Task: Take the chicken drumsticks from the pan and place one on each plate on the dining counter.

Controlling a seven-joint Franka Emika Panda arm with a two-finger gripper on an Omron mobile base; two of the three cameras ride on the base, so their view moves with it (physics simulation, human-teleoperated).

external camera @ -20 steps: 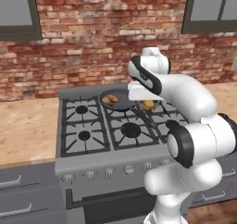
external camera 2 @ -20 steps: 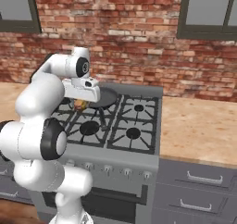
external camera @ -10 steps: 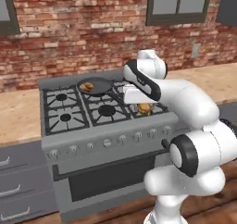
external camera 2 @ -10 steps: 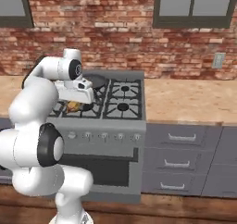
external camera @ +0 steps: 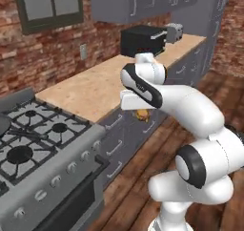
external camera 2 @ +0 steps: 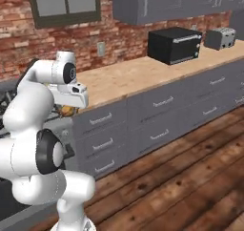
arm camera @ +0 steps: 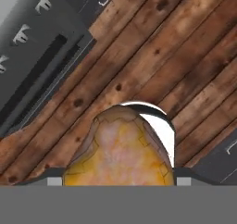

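One of the chicken drumsticks (arm camera: pixel 119 146), golden-brown and lumpy, sits between my fingers in the hand view, over the wooden floor. My gripper (external camera: pixel 141 113) is shut on this drumstick and hangs in front of the grey cabinets, right of the stove. From the right base view the drumstick (external camera 2: pixel 66 110) peeks out under the white hand. A dark curved sliver (external camera: pixel 2 124) at the stove's left edge may be the pan; I cannot tell. The plates and the dining counter are out of view.
The gas stove (external camera: pixel 38 144) stands at the left. A beige wall counter (external camera: pixel 102 84) over grey drawers (external camera 2: pixel 162 110) runs to the right, with a black toaster oven (external camera 2: pixel 174 45) and a toaster (external camera 2: pixel 219 36) on it. Wooden floor (external camera 2: pixel 186 177) stretches ahead.
The whole picture has swung to the right, so the base has turned away from the stove. The drumstick stays in the gripper, which now hangs over the floor instead of the burners.
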